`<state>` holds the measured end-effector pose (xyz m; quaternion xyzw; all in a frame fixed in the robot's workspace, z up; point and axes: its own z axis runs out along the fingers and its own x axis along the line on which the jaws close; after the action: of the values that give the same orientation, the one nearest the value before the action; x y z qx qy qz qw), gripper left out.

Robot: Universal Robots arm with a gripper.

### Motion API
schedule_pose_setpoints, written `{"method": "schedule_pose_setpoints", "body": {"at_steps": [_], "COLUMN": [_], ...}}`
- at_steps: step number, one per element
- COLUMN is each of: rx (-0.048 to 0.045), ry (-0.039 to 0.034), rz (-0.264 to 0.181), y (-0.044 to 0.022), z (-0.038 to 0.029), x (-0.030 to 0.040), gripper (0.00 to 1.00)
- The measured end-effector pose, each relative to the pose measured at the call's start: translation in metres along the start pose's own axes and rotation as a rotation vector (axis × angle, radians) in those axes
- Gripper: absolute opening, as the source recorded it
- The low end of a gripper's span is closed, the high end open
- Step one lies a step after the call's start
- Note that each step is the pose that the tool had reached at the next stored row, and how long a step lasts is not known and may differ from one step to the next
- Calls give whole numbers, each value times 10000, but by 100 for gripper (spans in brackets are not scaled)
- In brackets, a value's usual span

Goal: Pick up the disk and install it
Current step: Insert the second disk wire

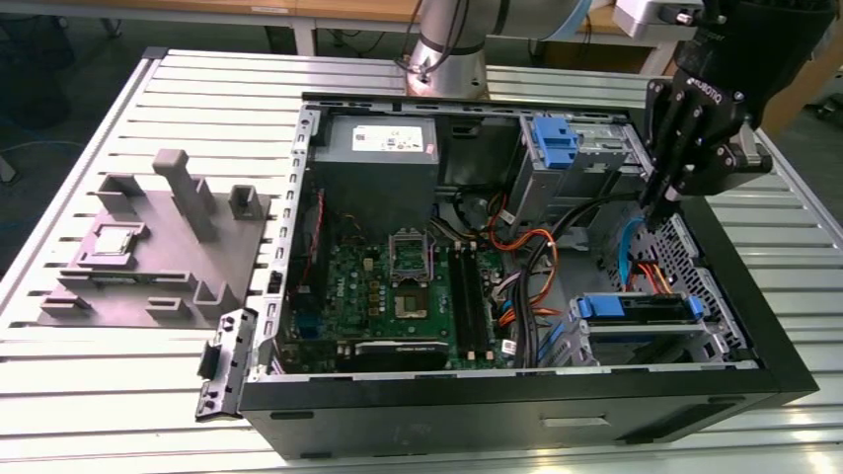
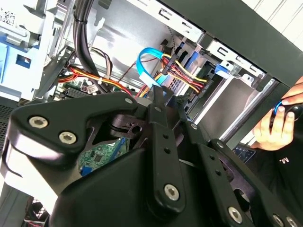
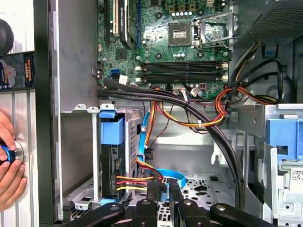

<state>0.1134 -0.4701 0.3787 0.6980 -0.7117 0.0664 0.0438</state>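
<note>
We're inside the PC case point(image 1: 777, 365); end effector point(image 1: 654, 219) partly open, holding nothing. Disk point(image 1: 635, 308) prob. seated in bay already w/ cables point(image 3: 137, 182) attached; looks like install's final stage.

In the first wrist view the gripper point(image 3: 161, 189) is cut off by the picture's edge at six o'clock, so just its finger ends and knuckles show. A hand point(image 3: 10, 165) at nine o'clock is cropped too, and what it grips is too little seen to name. In the second wrist view the gripper's black body covers most of the green board point(image 2: 102, 153). A hand point(image 2: 279, 125) at three o'clock is cropped.
</note>
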Motion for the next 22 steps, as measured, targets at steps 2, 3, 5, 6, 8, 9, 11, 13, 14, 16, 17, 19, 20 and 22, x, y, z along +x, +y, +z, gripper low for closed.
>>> {"method": "schedule_pose_setpoints", "body": {"at_steps": [2,3,5,6,8,9,11,13,14,16,17,19,20,22], "rx": [-4,-4,-3,-2,-1,0,0,6,9,17,22,28,30,33], "ry": [2,13,97,129,180,201,235,248,256,276,292,337,368,421], "rz": [-1,-1,-6,-7,-7,-7,-8,-8,-7,-7,-6,-7,-8,-9], "y": [0,0,-1,-1,1,1,2,3,4,5,6,6,6,6], "z": [-2,-3,-3,0,18,31,63,98,116,150,166,193,205,222], "x": [-4,-8,-23,-33,-50,-56,-63,-69,-71,-77,-80,-84,-86,-88], "gripper": [25,25,25,25,25,25,25,25,25,25,25,25,23,16]}}
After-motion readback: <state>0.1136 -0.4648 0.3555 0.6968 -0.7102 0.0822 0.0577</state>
